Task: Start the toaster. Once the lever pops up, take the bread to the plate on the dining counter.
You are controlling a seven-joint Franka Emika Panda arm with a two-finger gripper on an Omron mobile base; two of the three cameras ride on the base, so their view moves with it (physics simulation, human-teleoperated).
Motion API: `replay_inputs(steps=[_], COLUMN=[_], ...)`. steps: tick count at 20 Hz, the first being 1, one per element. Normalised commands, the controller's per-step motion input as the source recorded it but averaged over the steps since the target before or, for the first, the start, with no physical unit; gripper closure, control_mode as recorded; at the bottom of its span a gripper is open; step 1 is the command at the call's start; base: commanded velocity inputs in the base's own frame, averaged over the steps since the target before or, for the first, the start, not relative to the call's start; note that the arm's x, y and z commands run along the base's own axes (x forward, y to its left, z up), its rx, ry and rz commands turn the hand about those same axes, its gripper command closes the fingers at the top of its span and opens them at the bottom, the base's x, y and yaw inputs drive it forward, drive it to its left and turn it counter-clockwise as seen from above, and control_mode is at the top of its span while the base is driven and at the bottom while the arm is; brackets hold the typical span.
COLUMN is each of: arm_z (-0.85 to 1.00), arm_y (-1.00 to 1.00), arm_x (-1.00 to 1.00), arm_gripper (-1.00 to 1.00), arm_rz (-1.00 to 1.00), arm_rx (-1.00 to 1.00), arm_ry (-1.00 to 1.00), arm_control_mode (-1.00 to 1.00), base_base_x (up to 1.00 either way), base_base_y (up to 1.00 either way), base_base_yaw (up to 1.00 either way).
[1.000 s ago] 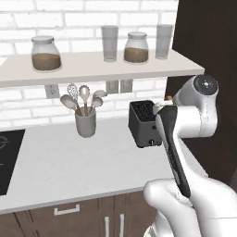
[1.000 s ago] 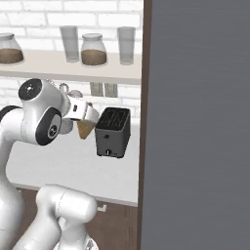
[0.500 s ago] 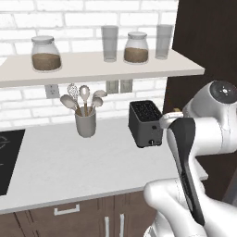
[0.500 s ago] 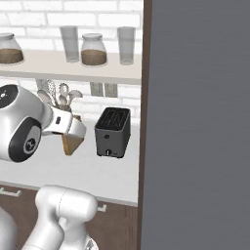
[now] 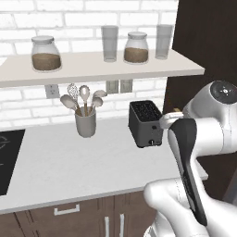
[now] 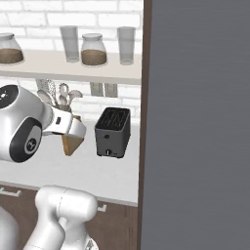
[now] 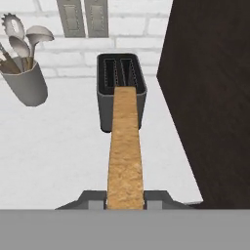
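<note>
The dark grey toaster (image 5: 146,124) (image 6: 113,133) (image 7: 121,90) stands on the white worktop near a dark cabinet, both slots empty. My gripper (image 7: 125,199) is shut on the bread (image 7: 125,151), a tan slice seen edge-on that runs from the fingers toward the toaster. In the right base view the bread (image 6: 71,143) hangs under the hand, left of the toaster and apart from it. A small tan corner of the bread (image 5: 177,111) peeks out behind the wrist in the left base view. The plate and the dining counter are out of view.
A grey utensil cup (image 5: 85,122) (image 7: 27,83) with spoons stands left of the toaster. Above runs a shelf (image 5: 92,69) with jars and glasses. A tall dark cabinet (image 5: 208,46) (image 7: 210,97) walls the right side. A black cooktop (image 5: 7,157) lies at the far left.
The arm has drawn back from the toaster toward the robot, carrying the bread away from the slots and lower. The toaster and the views have stayed put.
</note>
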Motion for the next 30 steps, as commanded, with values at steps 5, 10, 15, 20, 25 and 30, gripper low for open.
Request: replay_inputs(steps=[5,10,15,20,25,30], arm_z=[-0.01,0.0,0.0,0.0,0.0,0.0], arm_y=[0.0,0.0,0.0,0.0,0.0,0.0], arm_x=[-0.3,0.0,0.0,0.0,0.0,0.0], arm_gripper=[1.0,1.0,1.0,1.0,1.0,1.0], arm_rz=[0.01,0.0,0.0,0.0,0.0,0.0], arm_rx=[0.0,0.0,0.0,0.0,0.0,0.0], arm_ry=[0.0,0.0,0.0,0.0,0.0,0.0], arm_control_mode=[1.0,1.0,1.0,1.0,1.0,1.0], base_base_x=[-0.2,-0.81,-0.24,-0.06,-0.04,-0.01], base_base_y=[0.01,0.21,0.35,0.22,0.2,0.08], base_base_yaw=[0.02,0.39,0.95,1.0,1.0,1.0])
